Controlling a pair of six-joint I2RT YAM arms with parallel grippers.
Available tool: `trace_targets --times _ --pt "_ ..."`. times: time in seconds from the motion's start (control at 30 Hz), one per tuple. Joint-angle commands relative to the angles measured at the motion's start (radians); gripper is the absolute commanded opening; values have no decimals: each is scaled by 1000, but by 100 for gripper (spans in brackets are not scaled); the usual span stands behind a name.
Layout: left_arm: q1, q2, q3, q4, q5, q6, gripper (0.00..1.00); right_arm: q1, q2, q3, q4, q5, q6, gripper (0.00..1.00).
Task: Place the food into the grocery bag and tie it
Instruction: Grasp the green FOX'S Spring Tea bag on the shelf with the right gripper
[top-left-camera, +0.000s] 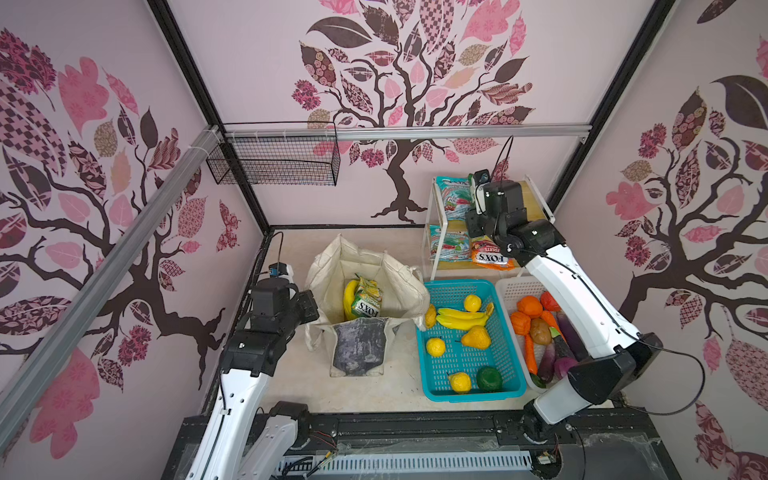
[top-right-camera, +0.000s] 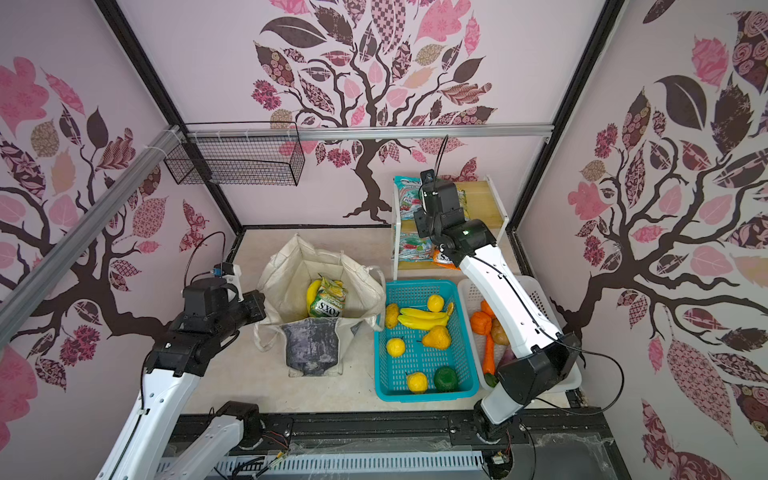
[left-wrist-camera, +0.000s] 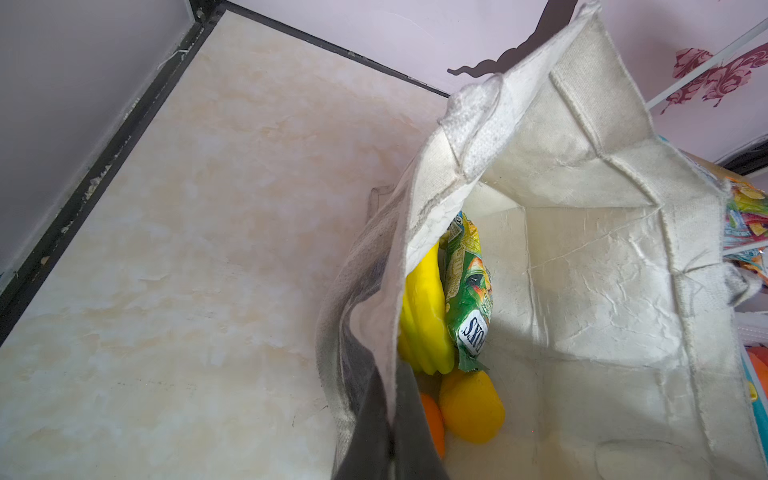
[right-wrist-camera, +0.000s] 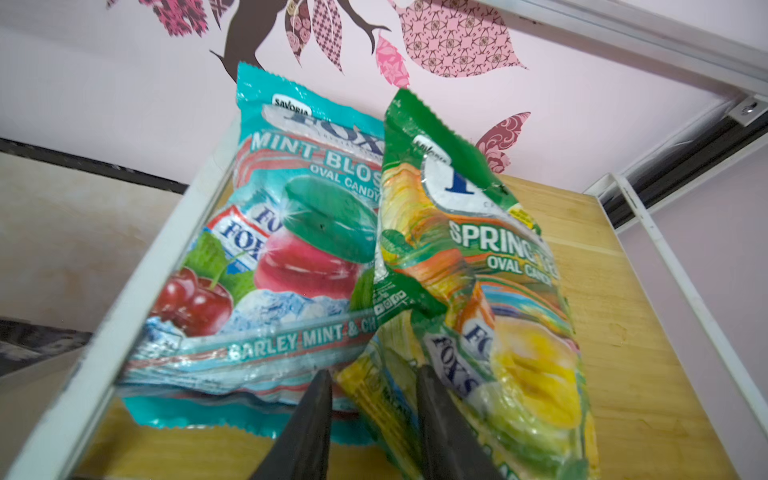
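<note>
While left tool (top-left-camera: 310, 304) clamps grocery bag (top-left-camera: 360, 259) rim, right tool (right-wrist-camera: 372, 419) pinches green packet (right-wrist-camera: 478, 257) — on shelf (right-wrist-camera: 631, 332).

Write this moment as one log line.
left jaws shut on grocery bag | right jaws around green packet at shelf | bag holds bananas, sweets

light: bright, even, diffuse | shadows: soft, inside cream canvas tote bag (left-wrist-camera: 582, 257) | glare: on glossy green sweet packet (right-wrist-camera: 478, 257), its lower part blurred | top views: edges bowed
</note>
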Motion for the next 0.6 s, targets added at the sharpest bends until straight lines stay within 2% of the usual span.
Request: trace_targets --times 0.0,0.13,0.57 --pt "5 -1 -15 9 -5 9 0 5 -48 -18 38 30 -32 22" --pt "5 -1 -15 8 -6 9 0 4 -72 -20 60 -2 -34 8" --pt "5 -5 -13 9 -3 9 0 4 -188 55 10 -61 59 2"
